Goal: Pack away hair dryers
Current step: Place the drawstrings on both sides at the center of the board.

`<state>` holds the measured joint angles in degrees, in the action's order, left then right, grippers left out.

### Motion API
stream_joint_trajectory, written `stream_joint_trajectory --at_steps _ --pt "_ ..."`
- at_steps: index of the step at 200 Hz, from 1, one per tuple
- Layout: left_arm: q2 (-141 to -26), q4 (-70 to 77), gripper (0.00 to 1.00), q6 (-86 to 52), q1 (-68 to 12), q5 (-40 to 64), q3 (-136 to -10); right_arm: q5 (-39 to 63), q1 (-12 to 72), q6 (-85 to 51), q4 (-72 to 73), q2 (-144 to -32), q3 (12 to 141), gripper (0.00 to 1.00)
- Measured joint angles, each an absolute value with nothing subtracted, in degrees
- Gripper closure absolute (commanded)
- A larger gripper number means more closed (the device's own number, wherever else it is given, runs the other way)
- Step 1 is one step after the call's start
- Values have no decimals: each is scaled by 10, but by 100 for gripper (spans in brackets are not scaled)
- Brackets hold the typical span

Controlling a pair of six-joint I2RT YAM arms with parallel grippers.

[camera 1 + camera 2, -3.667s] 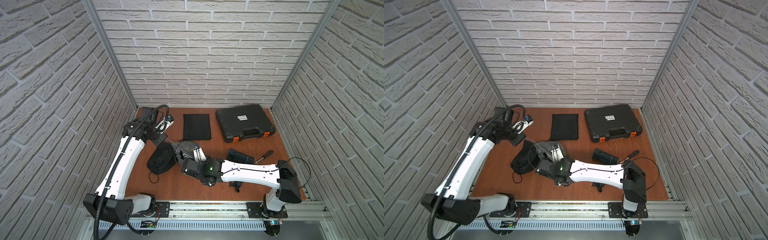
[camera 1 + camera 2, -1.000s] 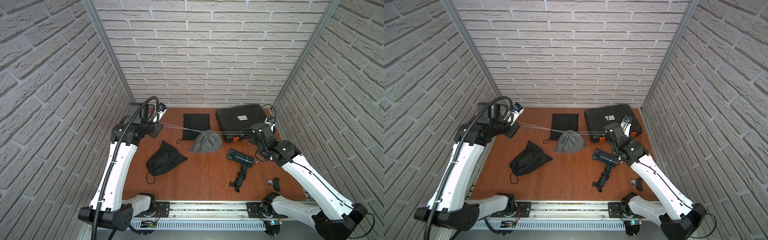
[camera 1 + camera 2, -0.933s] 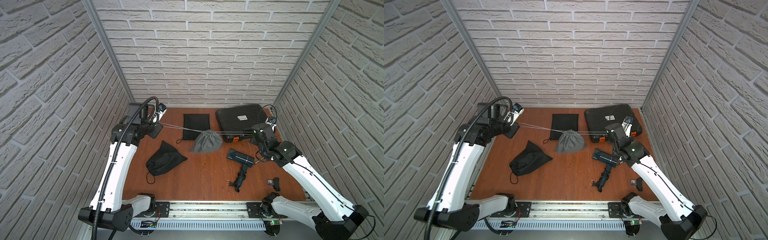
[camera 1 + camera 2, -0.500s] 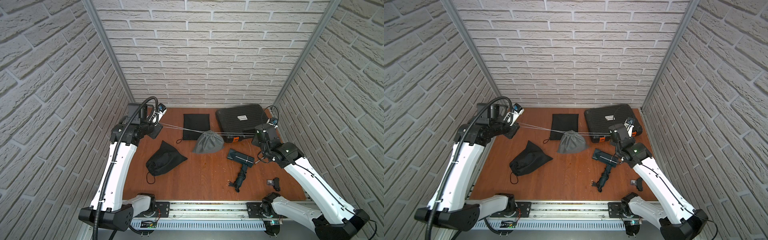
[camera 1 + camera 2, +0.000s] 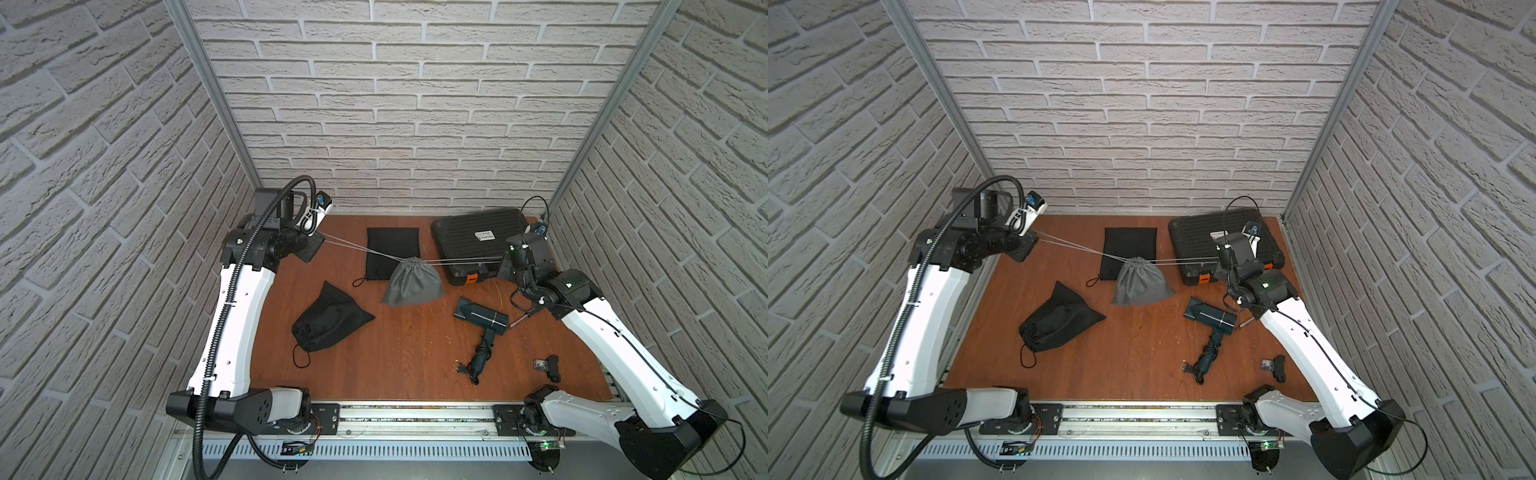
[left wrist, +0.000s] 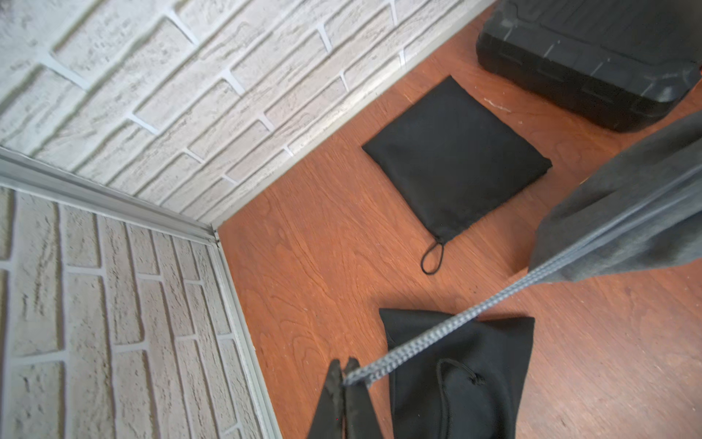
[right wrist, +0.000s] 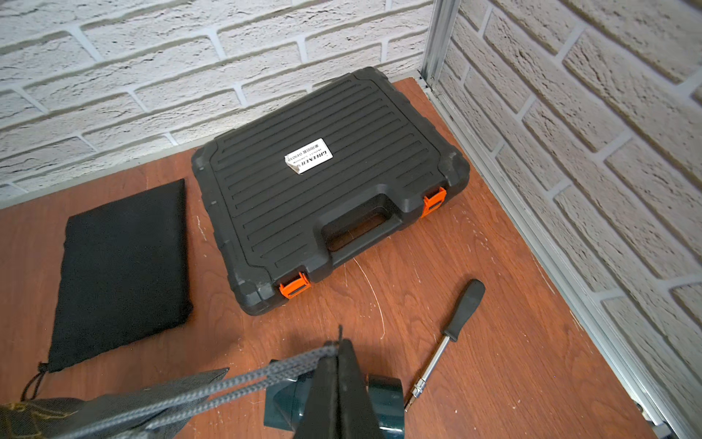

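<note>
Bright, even light; blurred wrist-view foregrounds.

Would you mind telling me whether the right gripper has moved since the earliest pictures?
Yes: the right gripper has swung from mid-table toward the hard case, now at its front edge.

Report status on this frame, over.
Left end effector and right end effector shut on drawstring cords, taut, grey pouch cinched between. Teal hair dryer loose on table, unbagged. Screwdriver close beside it.
</note>
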<state>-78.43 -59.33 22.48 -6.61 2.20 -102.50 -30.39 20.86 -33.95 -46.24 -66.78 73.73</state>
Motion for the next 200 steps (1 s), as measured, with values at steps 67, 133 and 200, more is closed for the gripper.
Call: stream_joint_trajectory --at_steps 67,133,200 --pt "-861 -614 100 232 -53 -13 -1185 -237 221 -325 -451 -729 797 97" --pt "-885 -613 100 236 2 -42 -1206 -232 370 -319 -439 -838 882 98" --pt "-882 -585 100 235 63 -49 -1130 -206 485 -326 -426 -853 878 98"
